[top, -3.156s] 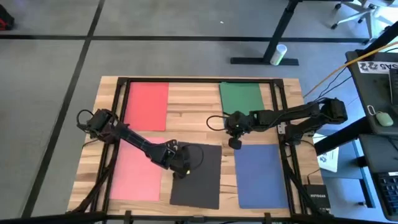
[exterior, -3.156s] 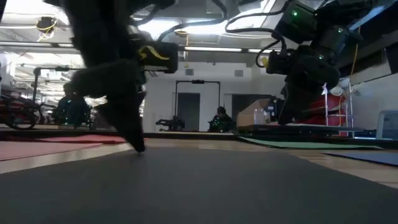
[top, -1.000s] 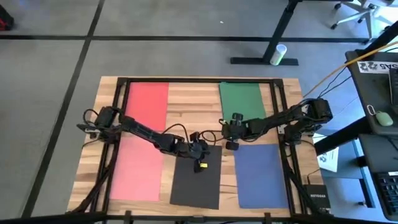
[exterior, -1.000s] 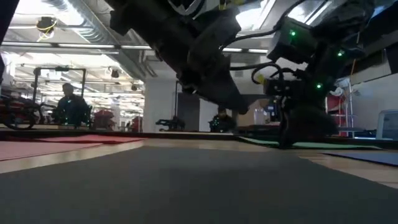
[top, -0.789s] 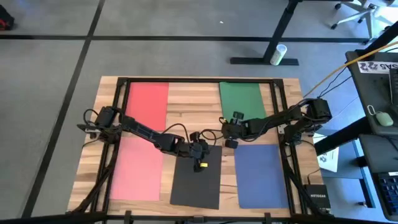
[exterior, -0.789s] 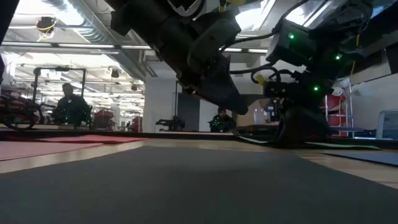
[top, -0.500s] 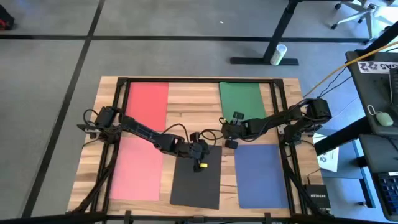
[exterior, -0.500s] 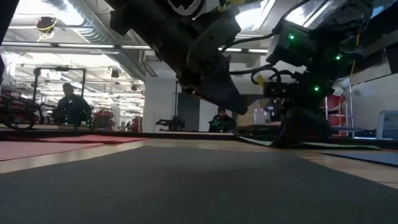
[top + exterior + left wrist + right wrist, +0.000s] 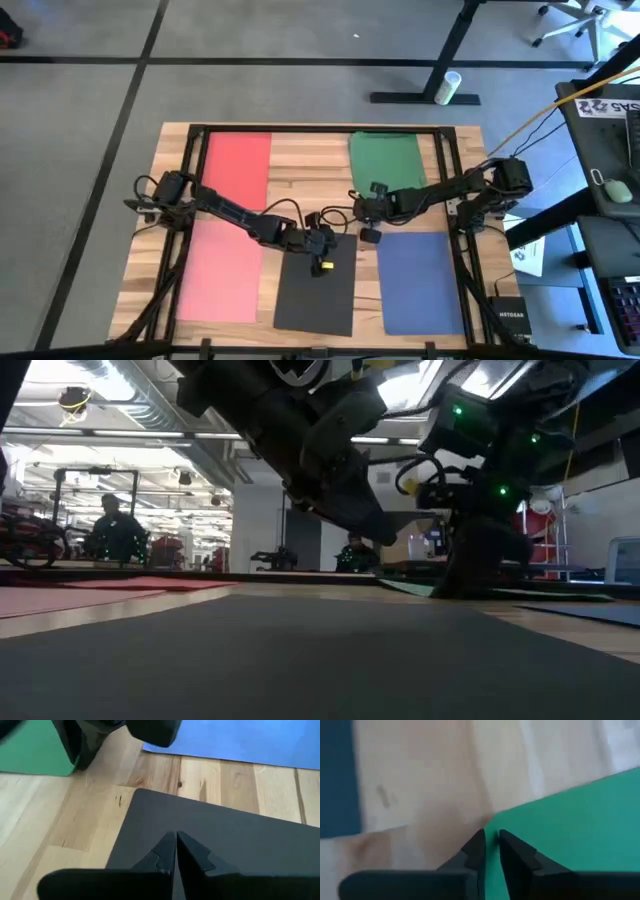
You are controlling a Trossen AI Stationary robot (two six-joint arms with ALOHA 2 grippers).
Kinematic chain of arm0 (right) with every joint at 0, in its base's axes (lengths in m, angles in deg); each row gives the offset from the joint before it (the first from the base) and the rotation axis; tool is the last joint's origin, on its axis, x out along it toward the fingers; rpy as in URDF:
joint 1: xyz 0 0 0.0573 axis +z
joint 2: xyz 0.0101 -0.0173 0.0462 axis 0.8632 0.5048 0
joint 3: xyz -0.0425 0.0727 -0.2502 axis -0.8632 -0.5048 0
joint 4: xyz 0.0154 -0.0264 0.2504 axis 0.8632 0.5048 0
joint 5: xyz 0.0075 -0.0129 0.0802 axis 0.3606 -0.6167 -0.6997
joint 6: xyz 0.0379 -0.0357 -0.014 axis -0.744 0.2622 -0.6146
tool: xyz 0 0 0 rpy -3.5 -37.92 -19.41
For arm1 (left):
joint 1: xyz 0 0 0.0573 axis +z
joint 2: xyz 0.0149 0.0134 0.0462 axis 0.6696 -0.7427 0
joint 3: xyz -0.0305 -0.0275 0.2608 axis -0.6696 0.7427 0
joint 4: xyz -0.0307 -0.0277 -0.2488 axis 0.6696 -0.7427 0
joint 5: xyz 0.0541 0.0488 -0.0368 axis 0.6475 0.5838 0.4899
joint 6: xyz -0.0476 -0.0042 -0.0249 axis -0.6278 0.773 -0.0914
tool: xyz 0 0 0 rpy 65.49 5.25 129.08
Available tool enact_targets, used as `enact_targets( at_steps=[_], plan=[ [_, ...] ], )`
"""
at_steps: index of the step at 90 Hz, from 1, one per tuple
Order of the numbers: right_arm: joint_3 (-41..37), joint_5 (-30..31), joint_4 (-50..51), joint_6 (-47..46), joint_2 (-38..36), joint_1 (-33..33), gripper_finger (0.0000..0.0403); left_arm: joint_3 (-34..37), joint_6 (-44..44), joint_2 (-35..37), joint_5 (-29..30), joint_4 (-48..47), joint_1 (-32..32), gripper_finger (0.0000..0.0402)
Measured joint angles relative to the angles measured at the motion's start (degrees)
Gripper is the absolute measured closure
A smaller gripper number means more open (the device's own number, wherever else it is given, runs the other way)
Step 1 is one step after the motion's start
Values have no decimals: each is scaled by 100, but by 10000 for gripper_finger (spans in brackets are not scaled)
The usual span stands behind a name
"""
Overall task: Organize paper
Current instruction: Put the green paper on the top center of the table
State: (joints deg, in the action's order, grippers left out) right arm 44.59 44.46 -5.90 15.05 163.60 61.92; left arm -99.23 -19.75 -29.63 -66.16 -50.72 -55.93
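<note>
High view: five coloured sheets lie flat on the wooden table point(image 9: 310, 170), the red and pink ones meeting with no gap. Red sheet point(image 9: 236, 170) sits at the far left, green sheet point(image 9: 388, 160) far right, pink sheet point(image 9: 218, 270) near left, dark grey sheet point(image 9: 318, 280) near centre, blue sheet point(image 9: 420, 280) near right. Nothing is stacked yet, so I'd judge the organizing has barely begun. The left gripper point(image 9: 322, 247) sits over the far edge of the dark grey sheet. The right gripper point(image 9: 366, 222) is at the near left corner of the green sheet, in the gap between green and blue. Both arms reach to the table's centre, likely each working the corner closest to it.

Low view: the dark grey sheet fills the foreground, flat on the wood. The right gripper point(image 9: 470, 585) comes down close to the green sheet's edge point(image 9: 420, 588); whether it touches, I cannot tell. The left arm's gripper hangs above the grey sheet. People show in the room behind, well away from the table.

Left wrist view: the left gripper point(image 9: 176, 851) has its fingers pressed together with no gap, tips over the grey sheet point(image 9: 240, 845) near its corner. Nothing is visibly pinched. It looks poised to push or pin the sheet, not lift it.

Right wrist view: the right gripper point(image 9: 489, 851) shows a narrow slit between its fingers, straddling the edge of the green sheet point(image 9: 570, 830) right at its corner. Whether paper is pinched, I cannot tell. A corner is the sensible spot to drag from.
</note>
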Motion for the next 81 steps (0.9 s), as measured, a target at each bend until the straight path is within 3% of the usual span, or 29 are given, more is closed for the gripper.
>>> enact_targets(
  at_steps=[27, 41, 54, 68, 81],
  plan=[
    [74, -34, -10, -128, 0, -2, 284, 0, 0, 0, -1, 4, 0, 402],
    [74, 208, 4, -240, -2, -2, 274, 0, 0, -2, -2, 9, 0, 402],
    [74, 214, 42, -238, -2, -2, 305, 0, 0, -2, -2, 9, 0, 402],
    [74, 219, 172, -152, -4, 0, 389, 0, 0, -2, -2, 13, -4, 402],
    [74, 20, 79, -148, -7, 4, 398, 0, 10, -2, 129, 11, -84, 402]
  ],
)
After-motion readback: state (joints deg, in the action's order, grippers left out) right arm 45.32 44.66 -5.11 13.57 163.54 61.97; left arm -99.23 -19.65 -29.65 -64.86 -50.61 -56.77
